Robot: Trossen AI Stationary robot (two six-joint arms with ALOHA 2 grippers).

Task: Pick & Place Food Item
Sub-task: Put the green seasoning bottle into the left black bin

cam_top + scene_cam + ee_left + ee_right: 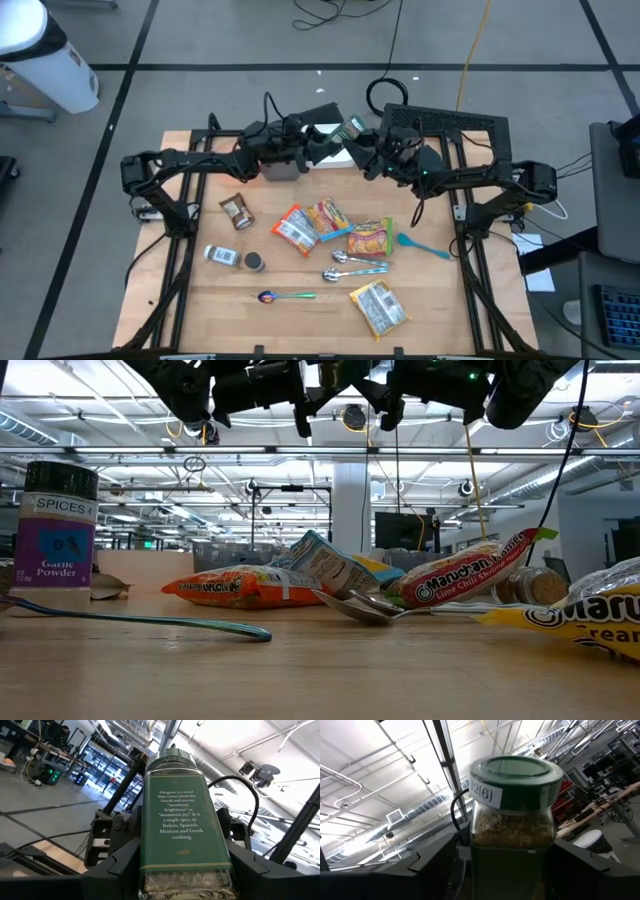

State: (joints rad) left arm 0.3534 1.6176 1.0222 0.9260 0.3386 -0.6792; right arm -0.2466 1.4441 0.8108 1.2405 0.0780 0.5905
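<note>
Closest to my low camera a long spoon [150, 622] lies flat on the tabletop [320, 680], with the garlic powder jar [57, 530] standing upright just behind its bowl end. The oregano jar [343, 132] is up in the air above the tabletop's far edge, between my two hands, its long axis running from one hand to the other and its green lid [516, 774] pointing into the right hand [362, 150]. My left hand [322, 143] is clamped on the jar's base end. The right hand's fingers [427, 865] flank the lid end, spread; I cannot tell whether they touch it.
</note>
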